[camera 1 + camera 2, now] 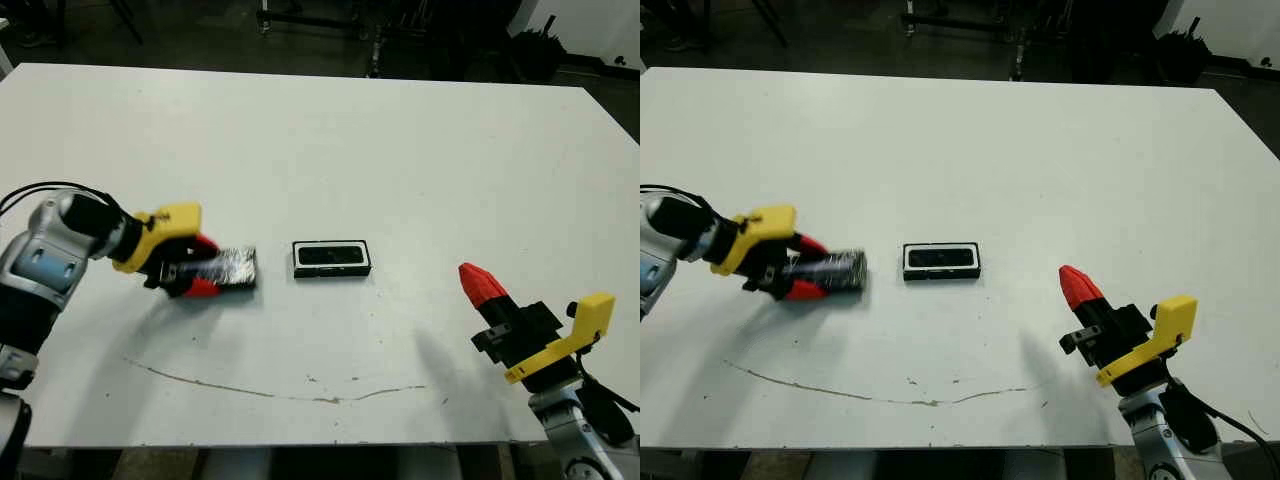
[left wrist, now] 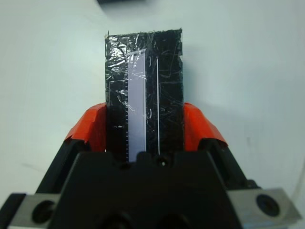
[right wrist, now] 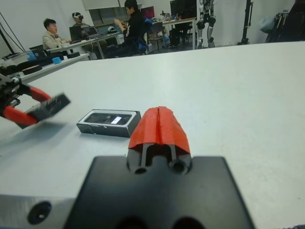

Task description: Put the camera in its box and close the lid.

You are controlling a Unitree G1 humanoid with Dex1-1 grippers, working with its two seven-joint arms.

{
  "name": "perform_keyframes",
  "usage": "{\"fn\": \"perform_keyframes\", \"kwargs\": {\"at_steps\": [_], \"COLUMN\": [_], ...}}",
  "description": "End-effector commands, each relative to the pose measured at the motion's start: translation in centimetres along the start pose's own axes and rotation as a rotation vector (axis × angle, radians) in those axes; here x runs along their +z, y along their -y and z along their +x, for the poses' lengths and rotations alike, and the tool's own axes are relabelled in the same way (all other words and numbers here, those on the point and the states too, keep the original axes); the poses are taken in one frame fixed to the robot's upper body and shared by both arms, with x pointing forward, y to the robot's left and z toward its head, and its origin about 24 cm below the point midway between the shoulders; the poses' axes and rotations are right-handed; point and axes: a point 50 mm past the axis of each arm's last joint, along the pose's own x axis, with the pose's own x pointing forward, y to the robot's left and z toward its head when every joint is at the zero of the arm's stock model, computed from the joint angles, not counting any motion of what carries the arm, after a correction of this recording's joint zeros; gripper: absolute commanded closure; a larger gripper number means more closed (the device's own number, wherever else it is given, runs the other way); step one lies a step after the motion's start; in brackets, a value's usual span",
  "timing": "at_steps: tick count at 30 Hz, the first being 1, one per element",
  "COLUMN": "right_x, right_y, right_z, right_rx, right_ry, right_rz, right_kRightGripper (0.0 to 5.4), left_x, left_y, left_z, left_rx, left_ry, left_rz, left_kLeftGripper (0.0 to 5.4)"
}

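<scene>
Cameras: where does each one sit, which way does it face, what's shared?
Left/right eye views: head stereo pair, looking down at the table; both arms show, left claw holding the lid, right claw shut.
Left wrist view: along its own fingers, lid between them.
Right wrist view: along its shut fingers toward the box, camera inside; people beyond.
Shared: box, lid and left claw appear in head and right wrist views.

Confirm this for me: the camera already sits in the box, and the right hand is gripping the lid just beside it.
One thing is wrong: the left hand grips the lid, not the right. The left eye view shows it, and the left wrist view shows the red fingers on either side of the slab. The right hand is shut on nothing, away from the box. The camera does sit in the box.
</scene>
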Motion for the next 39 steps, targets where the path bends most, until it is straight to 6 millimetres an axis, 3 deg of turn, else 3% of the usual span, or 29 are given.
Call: {"fn": "perform_keyframes", "kwargs": {"at_steps": [1,9,23,39], "right_x": [0.0,-0.1,-0.3,-0.9], "right_y": [0.3,0.2,0.0,-0.3], "right_z": [0.0,0.1,0.0,-0.2], "right_rx": [0.003,0.016,0.030,0.025], "right_ry": [-0.007,-0.005,0.013,0.010], "right_rz": [-0.023,-0.011,-0.015,0.020], "right_kRightGripper": [5.40,5.40,5.40,5.40], "left_x": [-0.6,-0.4,-0.6,-0.1], "left_y": [-0.1,-0.8,-0.4,0.7], "left_z": [0.4,2.3,6.4,8.2], "left_rx": [0.060,0.058,-0.098,-0.239], "left_ry": [0.079,0.227,0.092,0.073], "left_rz": [-0.089,-0.227,-0.130,-0.128], "left_kLeftGripper": [2.26,2.26,2.26,2.26]}}
